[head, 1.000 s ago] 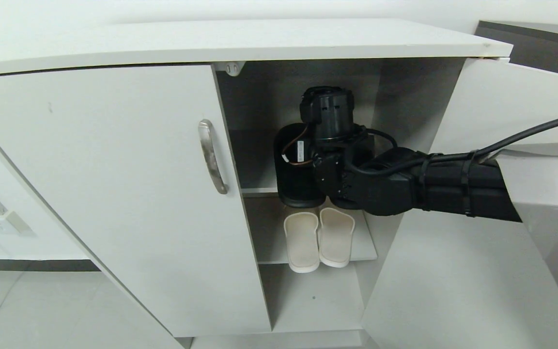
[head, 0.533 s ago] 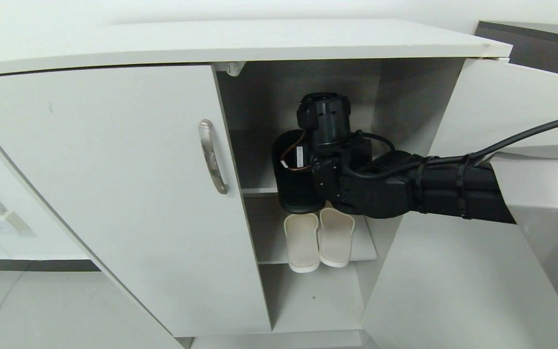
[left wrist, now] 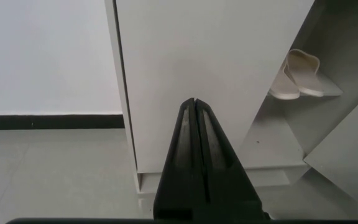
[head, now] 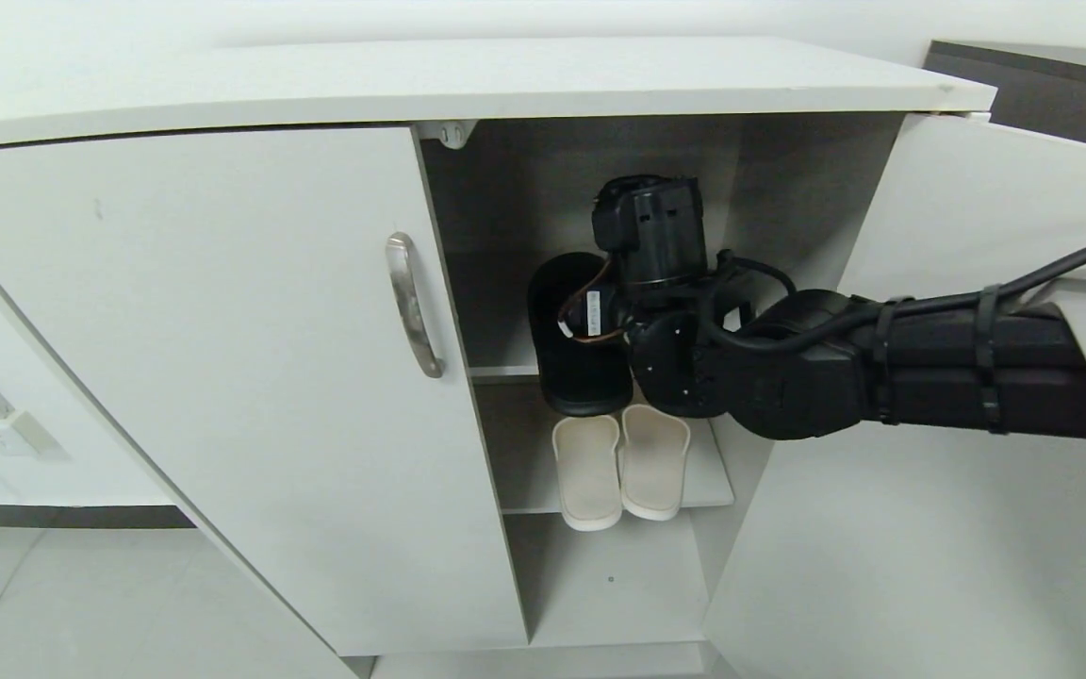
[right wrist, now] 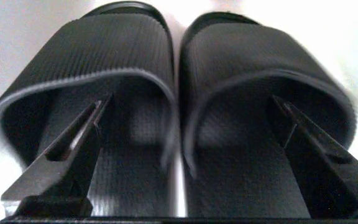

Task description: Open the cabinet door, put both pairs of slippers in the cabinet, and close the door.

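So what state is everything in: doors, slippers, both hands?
Left door: closed.
Right door: open.
Black slippers: paired on upper shelf.
White slippers: paired on middle shelf.
Right hand: open, at the black slippers.
Left hand: shut, empty.

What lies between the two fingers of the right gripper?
The inner sides of both black slippers, in the right wrist view; the right gripper has one finger under each strap.

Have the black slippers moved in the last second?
Yes, slightly. In the head view the black slippers have dropped toward the white slippers below, closing the gap between the pairs.
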### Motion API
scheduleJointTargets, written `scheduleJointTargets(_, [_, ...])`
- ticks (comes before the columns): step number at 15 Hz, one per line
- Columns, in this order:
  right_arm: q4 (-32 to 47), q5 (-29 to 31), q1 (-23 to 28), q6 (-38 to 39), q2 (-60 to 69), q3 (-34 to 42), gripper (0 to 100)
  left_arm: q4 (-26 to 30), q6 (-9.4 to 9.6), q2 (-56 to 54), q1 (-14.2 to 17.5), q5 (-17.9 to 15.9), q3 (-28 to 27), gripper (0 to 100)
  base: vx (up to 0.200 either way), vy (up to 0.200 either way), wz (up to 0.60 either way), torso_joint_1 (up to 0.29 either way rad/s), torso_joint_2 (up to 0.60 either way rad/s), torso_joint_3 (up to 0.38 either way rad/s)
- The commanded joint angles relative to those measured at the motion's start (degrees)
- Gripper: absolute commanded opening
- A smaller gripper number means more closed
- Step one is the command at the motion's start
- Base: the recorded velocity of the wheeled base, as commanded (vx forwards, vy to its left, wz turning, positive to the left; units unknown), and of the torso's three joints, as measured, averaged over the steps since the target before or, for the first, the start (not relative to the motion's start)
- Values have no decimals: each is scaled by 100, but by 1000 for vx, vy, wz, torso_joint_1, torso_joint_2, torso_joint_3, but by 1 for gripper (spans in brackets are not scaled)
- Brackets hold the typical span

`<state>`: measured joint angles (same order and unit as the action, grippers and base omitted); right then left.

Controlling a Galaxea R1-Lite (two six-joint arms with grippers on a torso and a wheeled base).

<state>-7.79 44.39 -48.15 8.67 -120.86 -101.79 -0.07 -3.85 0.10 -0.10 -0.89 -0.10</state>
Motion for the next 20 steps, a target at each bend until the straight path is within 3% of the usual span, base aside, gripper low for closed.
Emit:
scheduleJointTargets(1, [-232, 9, -168, 3, 581, 625, 100, -1, -1, 8, 1, 1, 1, 0, 0, 0, 0, 0, 0, 0])
scheduleJointTargets(6, [-1339, -62, -643, -14, 1688, 2805, 100, -1, -1, 8, 1, 1, 1, 0, 0, 0, 0, 0, 0, 0])
scheduleJointTargets(7, [-1339, -62, -643, -14, 1688, 2805, 100, -1, -1, 8, 1, 1, 1, 0, 0, 0, 0, 0, 0, 0])
scheduleJointTargets(8, [-1875, -273, -669, -23, 1926, 3412, 100, -1, -1, 8, 1, 1, 1, 0, 0, 0, 0, 0, 0, 0])
scheduleJointTargets(11, [-2324, -651, -669, -32, 1978, 3983, 100, -1, -1, 8, 1, 1, 1, 0, 0, 0, 0, 0, 0, 0])
scheduleJointTargets(12, [-2332, -659, -669, -32, 1961, 3983, 0, -1, -1, 8, 1, 1, 1, 0, 0, 0, 0, 0, 0, 0])
scheduleJointTargets(20, [-2455, -624, -669, -32, 1671, 4009, 0, -1, -37, 8, 1, 10, 1, 0, 0, 0, 0, 0, 0, 0])
